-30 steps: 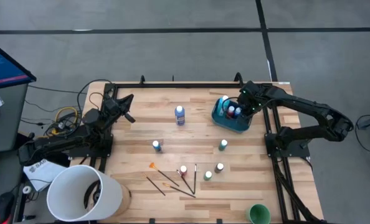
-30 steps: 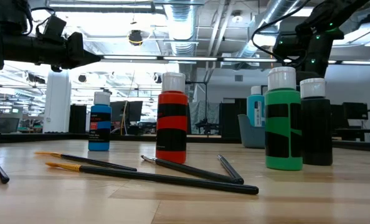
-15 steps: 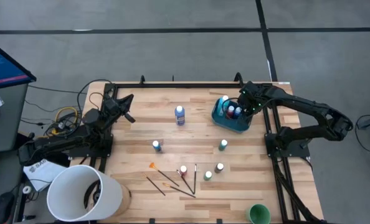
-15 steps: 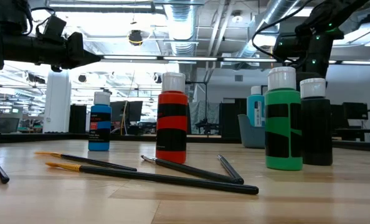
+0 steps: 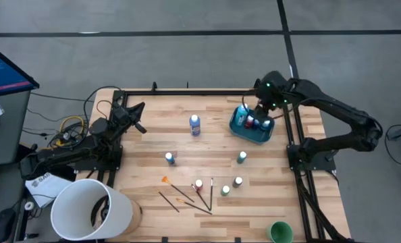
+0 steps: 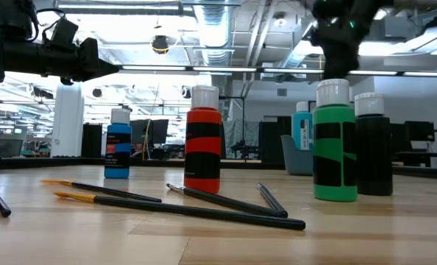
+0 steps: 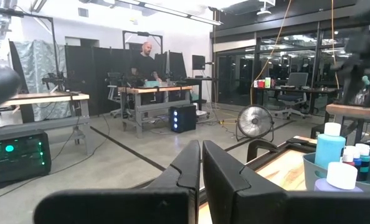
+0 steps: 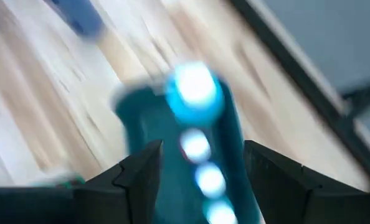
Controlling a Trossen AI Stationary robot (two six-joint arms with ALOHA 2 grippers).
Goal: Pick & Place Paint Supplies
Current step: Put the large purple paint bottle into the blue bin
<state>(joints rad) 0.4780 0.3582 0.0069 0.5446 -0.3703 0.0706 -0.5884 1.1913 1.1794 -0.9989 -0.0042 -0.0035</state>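
Over the teal tub (image 5: 253,129) at the far right of the table (image 5: 153,145), the right gripper (image 5: 263,111) hovers with its jaws spread and nothing between them. Its wrist view looks straight down between the two fingers (image 8: 141,174) at the tub and a row of white caps, all blurred.

Inside the tub: one taller blue bottle (image 5: 244,111) plus a few small white-capped bottles (image 5: 253,122) packed side by side. From the left wrist view the same tub (image 7: 313,169) shows the tall blue bottle (image 7: 329,147) upright at the back.

Loose on the table, all upright:
- second tall blue bottle (image 5: 194,124), mid-table toward the far edge, well apart from the tub
- small blue bottle (image 5: 169,158), centre-left
- green bottle (image 5: 242,157), nearer than the tub
- dark bottle (image 5: 237,181) and another green bottle (image 5: 225,191), close together
- red bottle (image 5: 199,183), standing right among the brushes

Brushes (image 5: 187,197) lie flat in a loose cluster near the front edge, some crossing; one has an orange tip (image 5: 165,179).

Left gripper (image 5: 137,115) is parked above the table's far-left corner, jaws closed, nothing held; the wrist view shows the two fingers (image 7: 185,171) pressed together.

White bucket (image 5: 91,210) sits off the near-left corner. A green cup (image 5: 280,233) sits at the near-right edge.
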